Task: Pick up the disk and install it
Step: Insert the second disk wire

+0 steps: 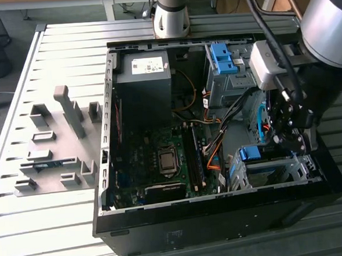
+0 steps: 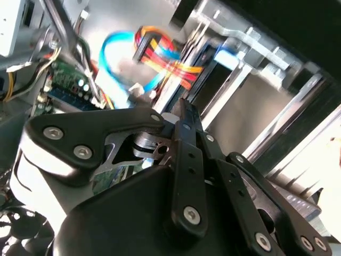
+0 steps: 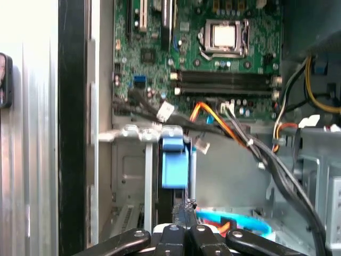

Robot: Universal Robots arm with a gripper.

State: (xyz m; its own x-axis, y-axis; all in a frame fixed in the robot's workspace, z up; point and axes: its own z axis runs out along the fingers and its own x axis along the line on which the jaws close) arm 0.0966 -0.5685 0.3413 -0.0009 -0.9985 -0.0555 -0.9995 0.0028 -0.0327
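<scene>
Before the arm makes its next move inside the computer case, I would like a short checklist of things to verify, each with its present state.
1. Gripper is over the drive cage at the exterior view's right: ok.
2. Disk sits in that cage, its blue carrier tab showing: ok.
3. Disk pushed fully home: cannot tell.
4. Gripper fingers open or shut: shut.
5. Loose cables clear of the cage: not ok; the bundle crosses just beside it in the first wrist view.
6. Blue cable clear of the gripper: cannot tell.
</scene>
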